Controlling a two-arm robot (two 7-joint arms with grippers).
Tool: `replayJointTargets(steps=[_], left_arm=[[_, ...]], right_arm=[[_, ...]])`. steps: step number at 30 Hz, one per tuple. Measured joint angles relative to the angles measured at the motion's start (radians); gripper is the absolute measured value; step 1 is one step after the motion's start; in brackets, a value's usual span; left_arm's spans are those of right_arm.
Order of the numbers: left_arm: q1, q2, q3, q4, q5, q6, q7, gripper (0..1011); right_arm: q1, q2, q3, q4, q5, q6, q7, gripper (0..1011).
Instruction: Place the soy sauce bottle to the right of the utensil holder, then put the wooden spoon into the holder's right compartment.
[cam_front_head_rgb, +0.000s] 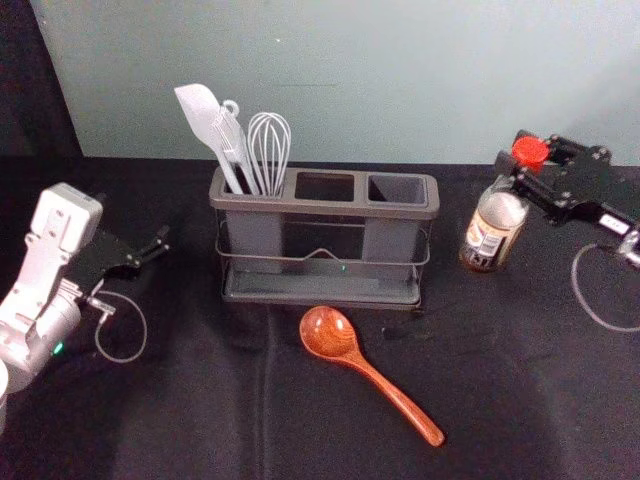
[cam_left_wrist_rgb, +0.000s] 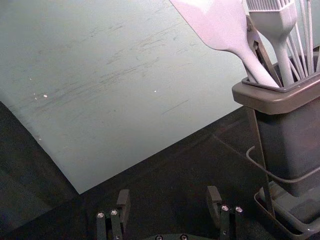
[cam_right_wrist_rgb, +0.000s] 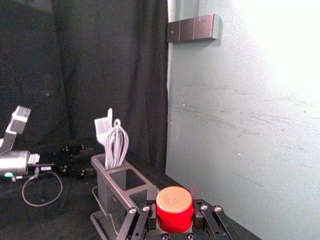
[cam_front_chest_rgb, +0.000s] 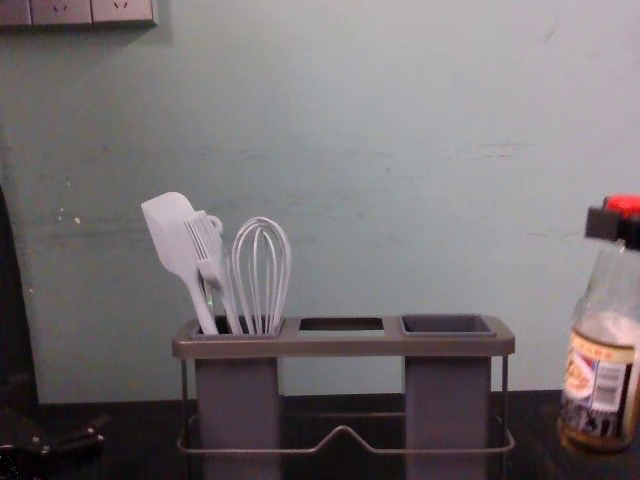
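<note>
Right pincer clamps the bottle, cap up, axis near vertical, right of holder.

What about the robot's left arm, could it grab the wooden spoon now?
Probably yes. The left gripper is open and empty, left of the utensil holder. The wooden spoon lies in front of that holder, with nothing seen blocking the way. How far the arm stretches, I can't tell.
</note>
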Motion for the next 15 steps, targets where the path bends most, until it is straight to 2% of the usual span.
replayJointTargets(steps=[3, 7, 15], left_arm=[[0.0, 0.0, 0.0, 0.0, 0.0, 0.0, 0.0, 1005], [0.0, 0.0, 0.0, 0.0, 0.0, 0.0, 0.0, 1005], [0.0, 0.0, 0.0, 0.0, 0.0, 0.0, 0.0, 1005]], right_arm=[[0.013, -0.036, -0.019, 0.049, -0.03, -0.029, 0.015, 392], [0.022, -0.066, -0.033, 0.094, -0.052, -0.044, 0.025, 392], [0.024, -0.105, -0.039, 0.145, -0.086, -0.074, 0.031, 392]])
